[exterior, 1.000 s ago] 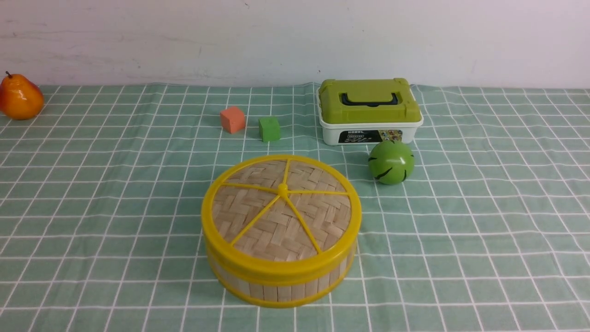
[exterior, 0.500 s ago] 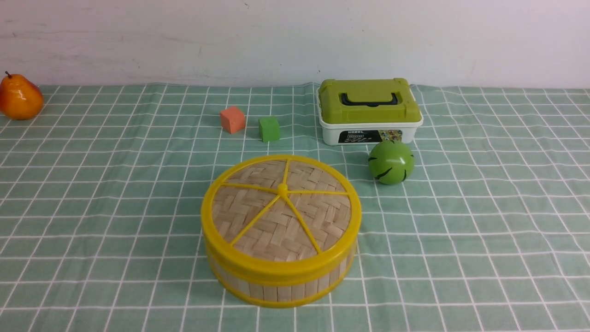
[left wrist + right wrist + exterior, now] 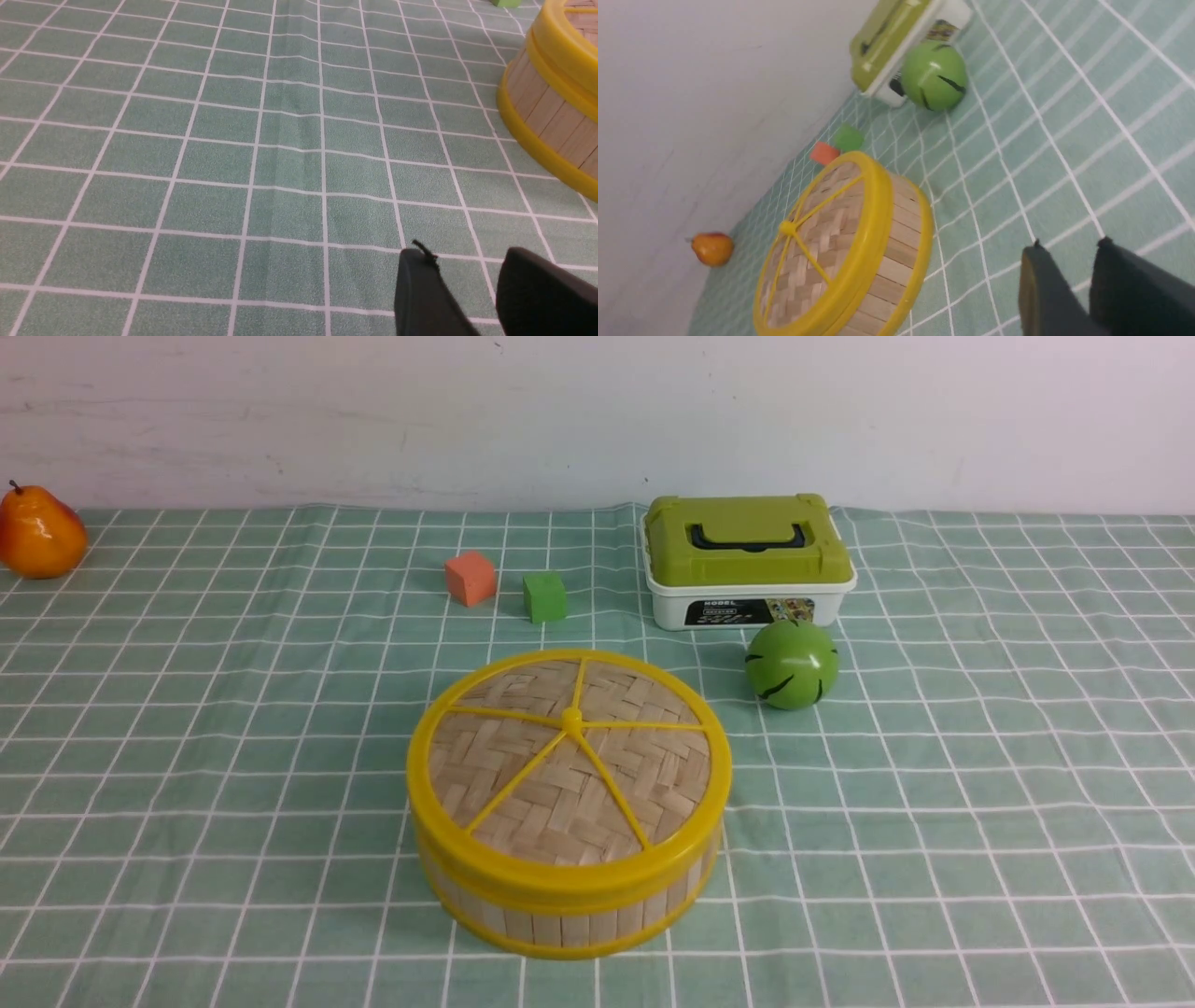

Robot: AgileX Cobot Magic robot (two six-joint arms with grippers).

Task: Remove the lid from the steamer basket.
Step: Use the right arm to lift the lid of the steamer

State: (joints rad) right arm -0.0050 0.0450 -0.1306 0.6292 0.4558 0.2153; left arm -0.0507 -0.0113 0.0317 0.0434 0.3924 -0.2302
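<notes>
The steamer basket [image 3: 560,922] stands at the middle front of the green checked cloth, with pale slat wall and yellow rings. The lid [image 3: 569,761], woven bamboo with yellow rim and spokes, sits flat and closed on it. Neither arm shows in the front view. My left gripper [image 3: 465,254] hovers low over bare cloth, jaws slightly apart and empty, with the basket [image 3: 546,112] off to one side. My right gripper [image 3: 1069,246] is also slightly apart and empty over cloth, away from the basket [image 3: 896,261] and its lid [image 3: 808,252].
A white box with a green lid [image 3: 747,560] stands behind the basket to the right, a green ball [image 3: 792,665] in front of it. An orange cube [image 3: 470,578] and a green cube [image 3: 545,596] lie behind the basket. A pear [image 3: 39,534] sits far left by the wall.
</notes>
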